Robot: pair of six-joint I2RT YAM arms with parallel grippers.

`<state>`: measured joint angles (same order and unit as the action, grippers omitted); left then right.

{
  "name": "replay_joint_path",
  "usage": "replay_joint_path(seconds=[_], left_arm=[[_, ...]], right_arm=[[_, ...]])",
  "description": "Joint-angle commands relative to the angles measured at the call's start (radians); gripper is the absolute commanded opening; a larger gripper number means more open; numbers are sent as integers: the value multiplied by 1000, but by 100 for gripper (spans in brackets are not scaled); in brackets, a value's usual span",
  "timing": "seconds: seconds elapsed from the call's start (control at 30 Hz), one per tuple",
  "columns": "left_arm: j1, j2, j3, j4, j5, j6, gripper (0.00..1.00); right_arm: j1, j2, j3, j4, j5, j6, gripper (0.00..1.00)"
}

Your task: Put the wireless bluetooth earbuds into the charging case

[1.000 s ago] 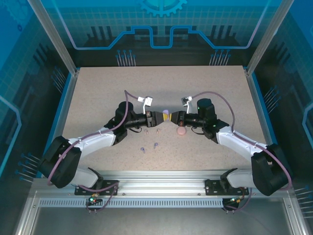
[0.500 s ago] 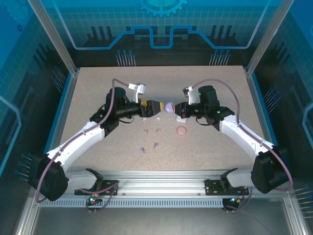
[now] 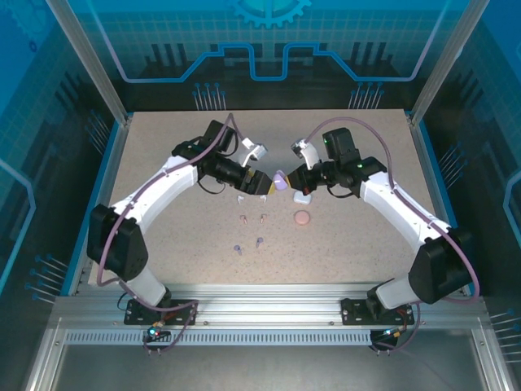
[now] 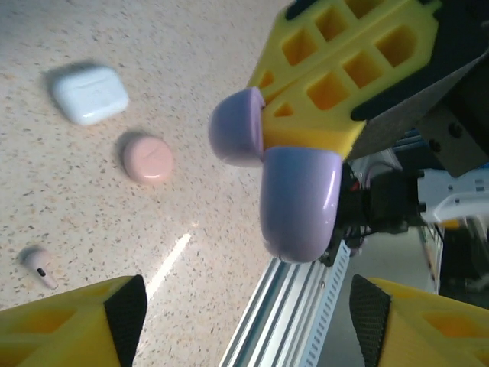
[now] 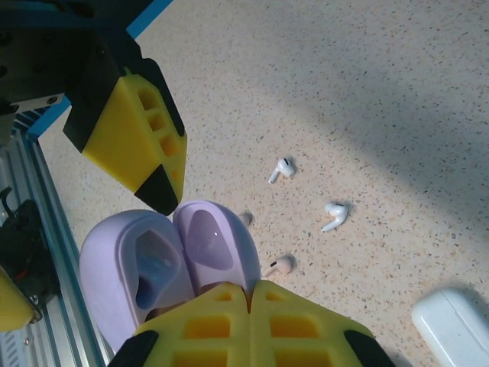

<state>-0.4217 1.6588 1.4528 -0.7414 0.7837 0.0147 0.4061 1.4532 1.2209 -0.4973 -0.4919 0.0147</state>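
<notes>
On the speckled matte table (image 3: 163,163), the tiny stemmed purple earbuds (image 3: 259,241) lie loose, well apart from the smooth, rounded purple case (image 5: 107,267), which is held open in the air, pinched by the right gripper (image 5: 248,294). The left gripper (image 3: 262,186) hangs beside it, jaws wide and empty. With the case readied, the next move is probably to close the left gripper on it.

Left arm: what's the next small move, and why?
Probably close the left gripper on the purple case: its jaws stand open and empty, while the right gripper holds the purple case lid-open.
</notes>
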Motion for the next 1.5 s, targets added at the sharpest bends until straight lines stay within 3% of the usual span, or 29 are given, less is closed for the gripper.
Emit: replay_joint_path(seconds=[0.0,0.17,0.47,1.2,1.47], left_arm=[[5,34,90,-154,136,132,70],[6,80,130,-185,181,159,68],[4,120,136,-153,234,140,54],[3,105,88,-28,235,81,34],[4,63,33,90,202,24,17]], right_arm=[[18,13,42,-74,-32,-78,0],[38,20,65,-98,-12,-97,0],[51,29,83,-83,-23,-85,0],[65,42,90,-67,-16,-68,0],[65,38,89,-63,-14,-66,0]])
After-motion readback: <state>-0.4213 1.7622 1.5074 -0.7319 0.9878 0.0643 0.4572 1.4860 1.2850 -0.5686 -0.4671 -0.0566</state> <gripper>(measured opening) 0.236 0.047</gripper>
